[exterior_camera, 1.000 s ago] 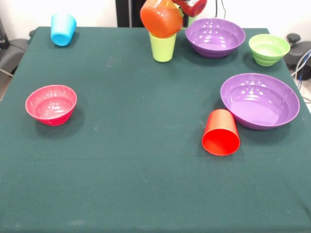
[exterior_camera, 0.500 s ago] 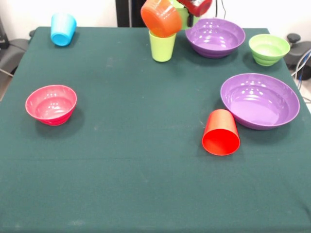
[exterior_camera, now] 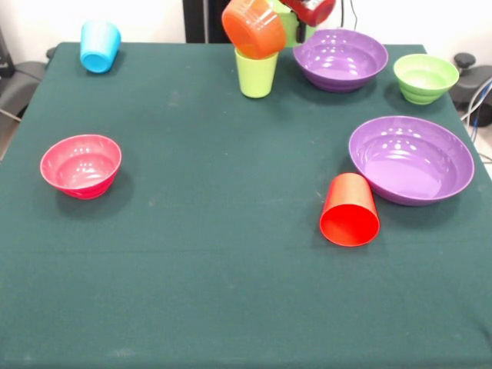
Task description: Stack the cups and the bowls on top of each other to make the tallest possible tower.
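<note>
Red cup [exterior_camera: 350, 210] on its side right of the tabletop's [exterior_camera: 215, 254] centre, beside the large purple bowl [exterior_camera: 411, 159] at the right edge. Pink bowl [exterior_camera: 81, 165] near the left edge. Lime cup [exterior_camera: 257, 73] upright at the far edge; orange bowl [exterior_camera: 254, 28] tilted above it. Second purple bowl [exterior_camera: 340, 58], small green bowl [exterior_camera: 425, 78] toward the far right corner; blue cup [exterior_camera: 100, 46] at the far left corner. Gripper [exterior_camera: 307, 11]: jaw state cannot be told.

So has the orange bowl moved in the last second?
Barely. The orange bowl sits tilted on the lime green cup, a hair higher than before against that cup.
</note>
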Available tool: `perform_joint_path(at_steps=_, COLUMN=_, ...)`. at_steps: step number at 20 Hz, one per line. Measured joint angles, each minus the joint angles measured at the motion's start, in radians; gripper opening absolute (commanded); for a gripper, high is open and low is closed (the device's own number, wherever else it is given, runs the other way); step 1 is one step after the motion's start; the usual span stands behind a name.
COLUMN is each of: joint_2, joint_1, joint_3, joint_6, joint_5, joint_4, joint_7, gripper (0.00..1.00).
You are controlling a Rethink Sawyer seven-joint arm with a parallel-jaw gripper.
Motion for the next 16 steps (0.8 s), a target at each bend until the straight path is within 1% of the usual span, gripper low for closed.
perform_joint_path(at_steps=9, joint_2=-0.002, joint_1=-0.003, joint_3=0.0, joint_6=0.0, joint_5=0.0, joint_4=0.0, joint_7=0.0, gripper=0.0)
perform_joint_path(at_steps=13, joint_2=-0.032, joint_1=0.001, joint_3=-0.001, joint_6=0.009, joint_5=0.0, joint_4=0.01, joint_7=0.0, gripper=0.0)
perform_joint_path(at_steps=16, joint_2=-0.089, joint_1=0.008, joint_3=-0.007, joint_6=0.045, joint_5=0.0, joint_4=0.026, joint_7=0.0, gripper=0.0)
